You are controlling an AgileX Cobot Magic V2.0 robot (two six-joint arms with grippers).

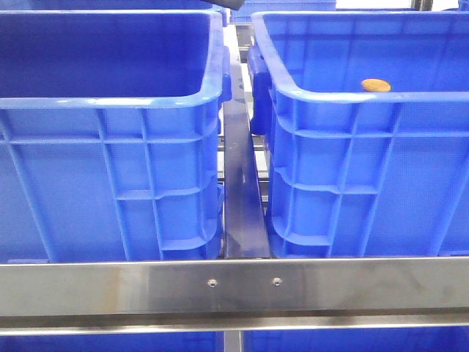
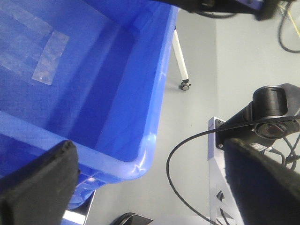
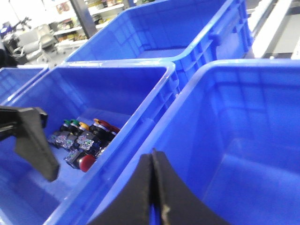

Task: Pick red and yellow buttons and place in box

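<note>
**Left gripper** (image 2: 147, 154): released, pads wide apart, nothing between them. A blue crate (image 2: 117, 93) corner sits directly beneath the gap; patches of clear tape (image 2: 49, 61) lie on its floor. I see no button in it.

**Blue crates, front view**: two alike, left crate (image 1: 110, 161) and right crate (image 1: 366, 169), side by side behind a steel rail (image 1: 234, 286). I cannot tell which one is the box to fill.

**Yellow-orange button** (image 1: 376, 85): small flat disc showing just above the near rim of the right crate. A gripper tip appears at the top edge of this view.

**Right gripper** (image 3: 152, 161): open, pads well apart, nothing visible between them.

**Button cluster** (image 3: 84, 140): on the floor of the crate beyond and to one side of the right fingertips. A red cap (image 3: 86, 161) lies nearest the tips and a yellow cap (image 3: 83, 125) further off.

**Handling, my judgement**: light, rigid, smooth plastic that may slip or skate on the crate floor. I would keep the jaws open, come down from above and pinch across the cap's rim. The neighbours are packed closely, so I would take the red outlier first.
</note>
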